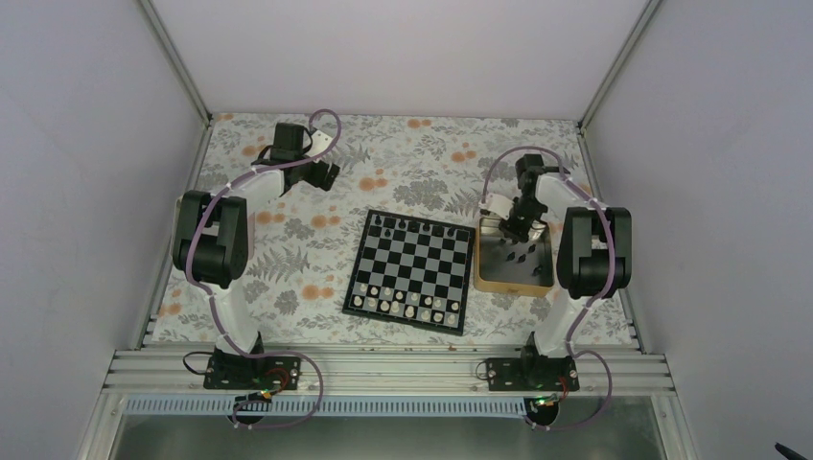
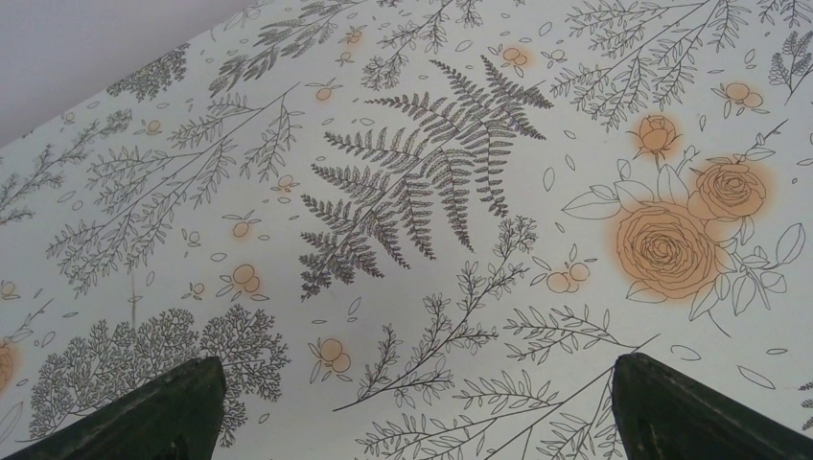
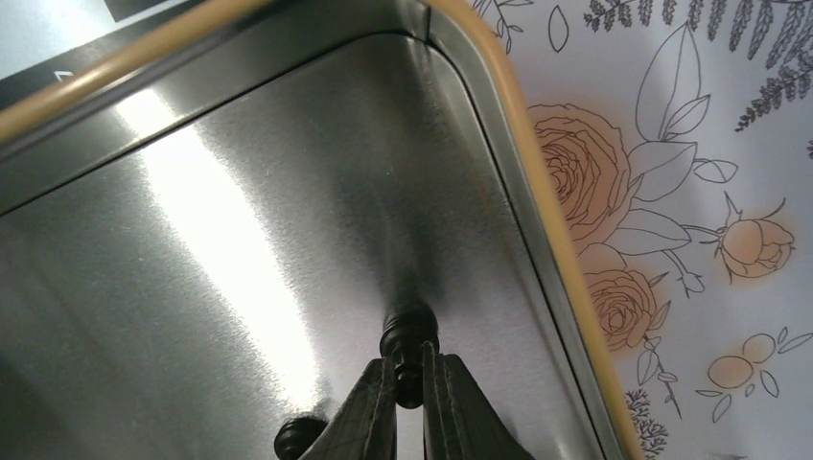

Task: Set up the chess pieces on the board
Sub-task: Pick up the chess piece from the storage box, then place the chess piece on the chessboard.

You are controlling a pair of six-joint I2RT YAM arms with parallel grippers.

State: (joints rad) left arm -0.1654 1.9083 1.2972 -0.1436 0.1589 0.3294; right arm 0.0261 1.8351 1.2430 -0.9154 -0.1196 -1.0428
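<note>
Where the top view looks down on the table, the board [image 1: 410,271] lies in the middle of a floral cloth [image 1: 288,278]. A few black pieces [image 1: 386,224] stand on its far row and white pieces [image 1: 403,305] fill the near rows. Just right of it, the right gripper [image 1: 519,228] is down in the far end of the tray [image 1: 513,287], where more black pieces lie. The left gripper [image 1: 324,174] hangs over the cloth, well apart from the board.

In the left wrist view, the fingers [image 2: 153,412] are spread wide over bare cloth.

In the right wrist view, the right gripper [image 3: 410,376] is pinching one piece [image 3: 410,331] near the tray's corner. The hold looks narrow, so the piece may twist or slip out on the lift. A second piece [image 3: 299,436] just beside the left finger could get knocked over. The held piece is tiny, glossy black and slim, with a rounded knob on top.
</note>
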